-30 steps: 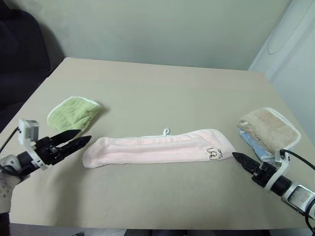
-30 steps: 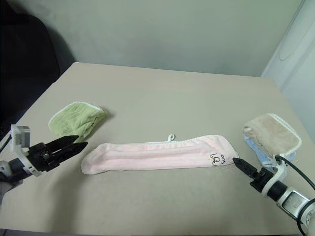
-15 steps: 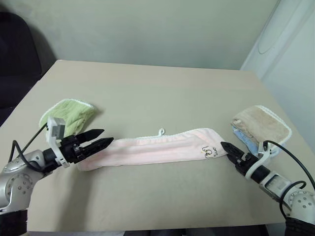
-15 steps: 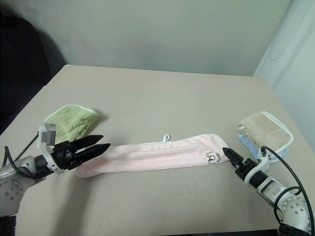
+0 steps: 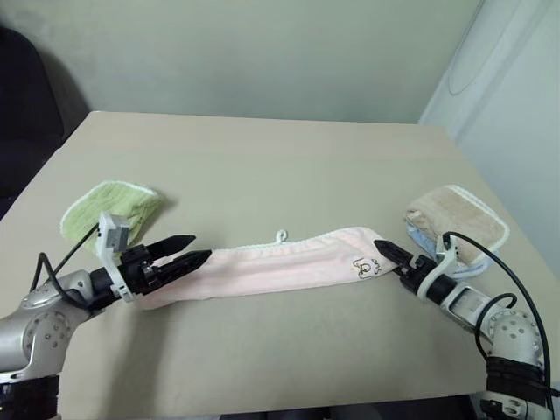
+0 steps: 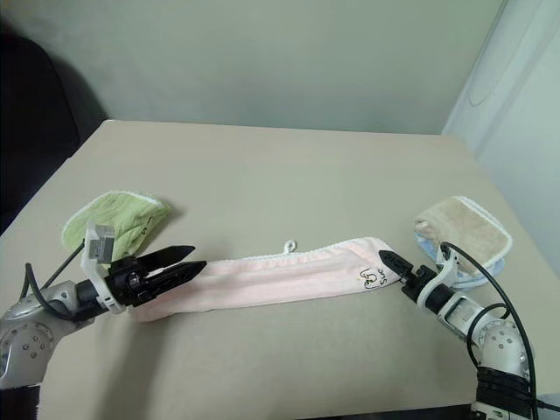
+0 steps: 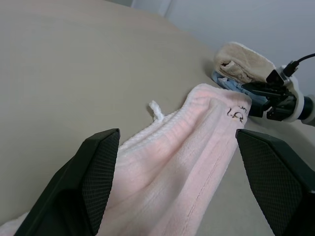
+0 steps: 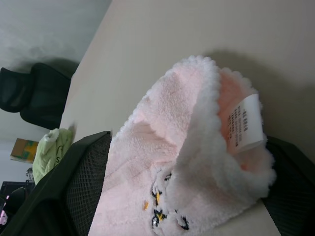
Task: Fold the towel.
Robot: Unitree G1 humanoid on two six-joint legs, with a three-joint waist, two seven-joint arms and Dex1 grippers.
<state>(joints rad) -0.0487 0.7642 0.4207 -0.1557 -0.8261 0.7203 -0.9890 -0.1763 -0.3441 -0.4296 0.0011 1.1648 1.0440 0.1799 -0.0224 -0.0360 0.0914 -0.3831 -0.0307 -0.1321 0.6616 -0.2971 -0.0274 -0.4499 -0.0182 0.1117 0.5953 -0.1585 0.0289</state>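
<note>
Your pink towel (image 5: 280, 267) lies stretched across the desk (image 5: 262, 166). Left gripper (image 5: 191, 249) and right gripper (image 8: 187, 196) both straddle its ends, spread and unclenched. Right wrist view reveals a white tag (image 8: 244, 123).

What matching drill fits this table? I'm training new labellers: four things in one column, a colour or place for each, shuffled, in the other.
Things:
1. towel
2. green towel
3. beige towel
4. white loop

Descriptions:
A. on a blue cloth at the table's right edge
B. on the long strip's far edge
C. pale pink, stretched between both grippers
D. bunched near the table's left edge

Pairs: 1-C, 2-D, 3-A, 4-B
</note>
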